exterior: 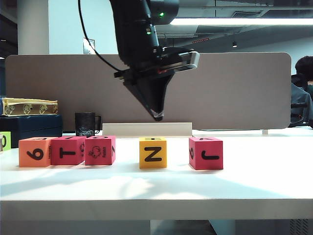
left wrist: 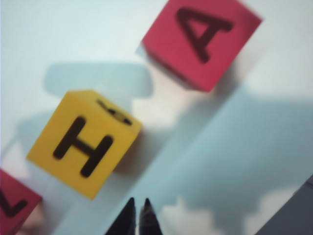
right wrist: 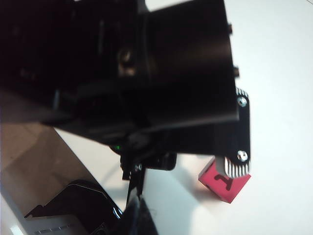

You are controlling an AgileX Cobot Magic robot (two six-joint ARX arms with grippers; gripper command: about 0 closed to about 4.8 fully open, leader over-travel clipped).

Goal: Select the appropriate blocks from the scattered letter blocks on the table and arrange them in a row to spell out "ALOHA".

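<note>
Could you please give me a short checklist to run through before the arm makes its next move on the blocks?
1. Left claw empty: ok, shut on nothing, raised above the table.
2. Right claw state: shut, and nothing visible in it; whether it is clear of the left arm, cannot tell.
3. Yellow block free to grasp: ok, gaps on both sides.
4. Right-hand red block free: ok, it stands alone.
5. Row on the left joined: ok, orange block and two red blocks sit side by side.
6. All five in one row: not ok, gaps remain.
7. Top letters of the left three: cannot tell.
</note>
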